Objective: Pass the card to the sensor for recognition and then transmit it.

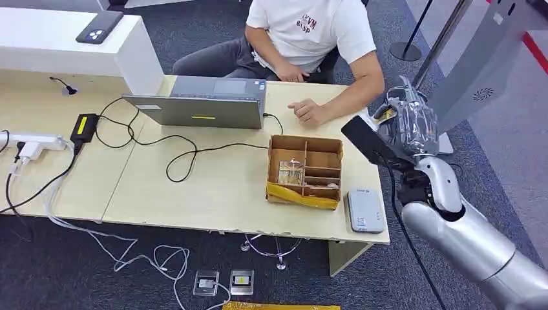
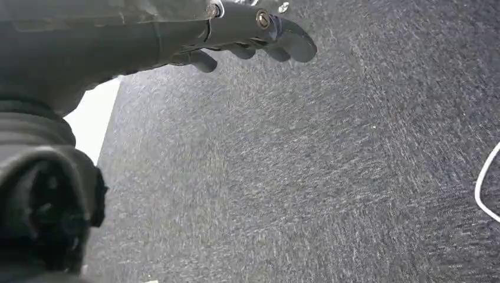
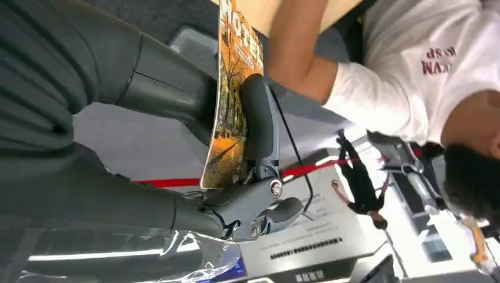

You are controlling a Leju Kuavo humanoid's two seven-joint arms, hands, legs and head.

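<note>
My right hand [image 1: 408,126] is raised past the table's right end and pinches a card [image 3: 231,100] with an orange autumn picture between thumb and a dark finger [image 3: 259,124]; the card's edge [image 1: 386,114] peeks out yellow in the head view. The white card sensor [image 1: 365,210] lies flat on the table's front right corner, below and left of that hand. A person's hand [image 1: 309,112] rests on the table just left of my right hand. My left hand [image 2: 247,35] hangs over grey carpet, fingers loosely extended, holding nothing.
A cardboard divider box [image 1: 305,171] with cards stands beside the sensor. A laptop [image 1: 205,103], cables, a power adapter [image 1: 84,124] and a power strip [image 1: 32,142] lie across the wooden table [image 1: 194,194]. A seated person [image 1: 304,32] faces me. A grey kiosk stand [image 1: 478,64] rises at right.
</note>
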